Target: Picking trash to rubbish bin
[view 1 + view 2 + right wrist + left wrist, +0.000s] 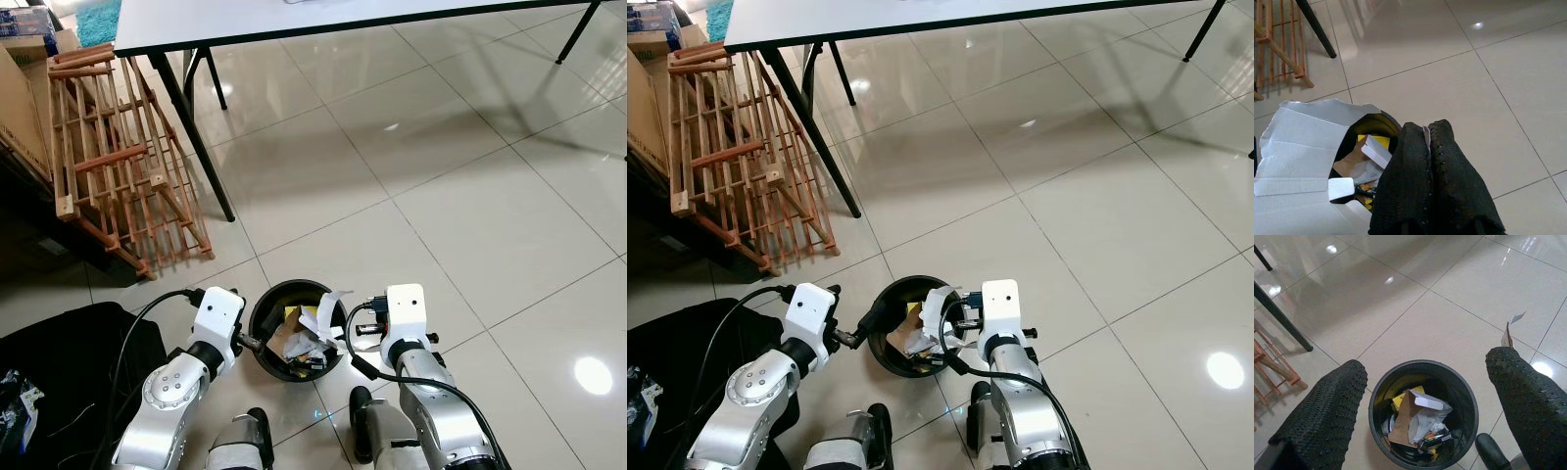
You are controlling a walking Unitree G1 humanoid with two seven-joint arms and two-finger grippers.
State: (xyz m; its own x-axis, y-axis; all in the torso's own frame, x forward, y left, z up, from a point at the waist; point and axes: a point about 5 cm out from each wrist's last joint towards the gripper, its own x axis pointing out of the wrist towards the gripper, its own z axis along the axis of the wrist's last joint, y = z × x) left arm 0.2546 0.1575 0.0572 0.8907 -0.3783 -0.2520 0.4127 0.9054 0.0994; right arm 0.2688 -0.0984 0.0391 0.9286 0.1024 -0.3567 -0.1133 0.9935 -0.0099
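**A:** Where's your bin sitting right now?

**B:** The black rubbish bin (296, 331) is on the tiled floor (470, 196) right in front of you, between your two arms. It's already got stuff in it: brown cardboard, white scraps, something yellow. Your left gripper (1425, 396) hangs just left of the rim with its jaws spread wide, nothing in them.

**A:** And the right one?

**B:** Your right gripper (1430, 147) is at the bin's right edge, jaws pinched tight on a sheet of white paper (1303, 142). The sheet hangs over the bin's opening and covers part of the rim.

**A:** Anything else around?

**B:** A wooden rack (118, 166) leans at the far left, by the leg of a white bench (294, 20). A black bag (59, 382) lies near left on the floor.
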